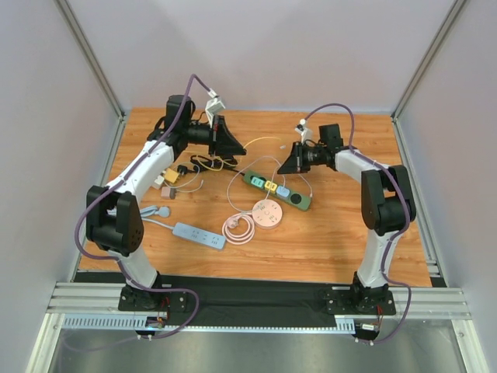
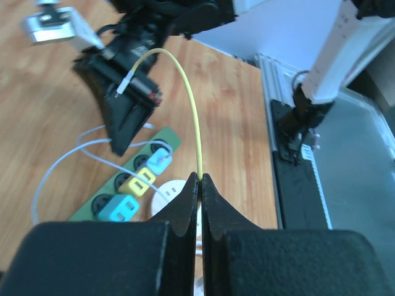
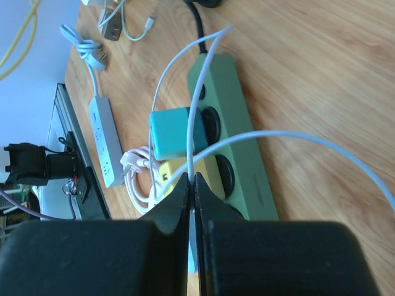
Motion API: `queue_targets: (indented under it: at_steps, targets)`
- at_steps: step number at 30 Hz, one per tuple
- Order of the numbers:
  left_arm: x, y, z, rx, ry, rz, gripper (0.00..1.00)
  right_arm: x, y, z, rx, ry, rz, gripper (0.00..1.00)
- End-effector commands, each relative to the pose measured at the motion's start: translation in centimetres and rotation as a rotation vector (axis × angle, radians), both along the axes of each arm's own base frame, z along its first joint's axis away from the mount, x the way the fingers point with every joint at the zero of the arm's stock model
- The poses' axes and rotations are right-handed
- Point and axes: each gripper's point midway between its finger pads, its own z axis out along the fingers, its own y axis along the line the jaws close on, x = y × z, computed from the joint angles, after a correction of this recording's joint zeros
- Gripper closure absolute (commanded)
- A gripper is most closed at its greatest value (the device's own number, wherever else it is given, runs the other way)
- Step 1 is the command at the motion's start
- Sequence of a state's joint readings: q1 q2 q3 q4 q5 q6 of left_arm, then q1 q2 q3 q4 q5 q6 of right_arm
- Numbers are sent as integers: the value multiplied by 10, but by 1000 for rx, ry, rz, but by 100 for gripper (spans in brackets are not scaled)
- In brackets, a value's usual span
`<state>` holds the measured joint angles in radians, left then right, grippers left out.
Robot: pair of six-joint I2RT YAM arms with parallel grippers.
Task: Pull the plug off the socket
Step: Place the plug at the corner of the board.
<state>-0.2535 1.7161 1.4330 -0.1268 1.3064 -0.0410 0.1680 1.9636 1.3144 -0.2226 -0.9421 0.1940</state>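
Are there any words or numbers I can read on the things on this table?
No words, numbers or signs can be read in any view.
green power strip: no print visible.
teal plug: plain faces, nothing written.
white power strip: tiny marks by its sockets, too small to read.

Our right fingers (image 3: 176, 206) are pressed together on a white cable (image 3: 191, 148) that runs away beyond their tips. Just past them a green power strip (image 3: 237, 123) lies on the table (image 3: 321, 74), with a teal plug (image 3: 170, 132) seated in it and a yellow plug (image 3: 166, 174) beside the left fingertip.
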Motion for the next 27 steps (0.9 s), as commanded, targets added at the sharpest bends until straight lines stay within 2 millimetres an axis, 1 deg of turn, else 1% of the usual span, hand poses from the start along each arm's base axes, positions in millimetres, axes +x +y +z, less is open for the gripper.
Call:
queue_targets:
  at_steps: [1,4,6,7,9,10,11,12,13,14,15,16,17,18,19,20,22,24,25,27]
  targets:
    - [-35,-10,10,-17,6,-157,100,9,10,26,9,-81,4,100]
    - [-40,-12,20,-23,-16,-167,100,15,4,27,-11,-101,-33,100]
    - [-33,-8,21,7,-62,-110,100,19,-4,25,-31,-102,-82,100]
    - [-18,1,22,52,-98,-15,100,25,-14,26,-35,-111,-116,100]
    - [3,15,18,92,-104,108,100,28,-26,19,-46,-91,-158,100]
    - [24,36,18,126,-113,244,100,32,-37,20,-47,-93,-184,100]
    - [37,50,17,137,-97,330,100,32,-41,21,-40,-90,-186,100]
    - [50,65,12,131,-55,425,100,33,-44,21,-33,-88,-187,100]
    - [73,104,14,151,-42,622,100,34,-51,20,-29,-78,-199,100]
    - [82,125,11,149,-20,721,100,34,-53,21,-23,-77,-200,100]
    - [87,140,2,129,39,807,100,34,-55,21,-27,-82,-199,100]
    - [101,188,0,140,55,999,100,35,-58,21,-31,-84,-203,100]
    - [104,205,-4,143,70,1066,100,35,-60,22,-36,-90,-207,100]
    - [103,220,-17,163,104,1123,100,36,-60,24,-39,-99,-206,100]
    - [107,249,-24,199,115,1240,100,36,-62,23,-44,-101,-211,100]
    - [107,261,-32,225,125,1276,100,37,-63,25,-49,-107,-214,100]
    - [107,287,-56,299,175,1361,100,38,-67,28,-53,-121,-223,100]
    - [104,304,-76,336,223,1403,100,40,-71,30,-56,-133,-235,100]
    - [104,308,-85,344,247,1408,100,40,-77,31,-55,-133,-251,100]
    - [102,313,-97,352,279,1420,95,40,-78,33,-51,-141,-255,100]
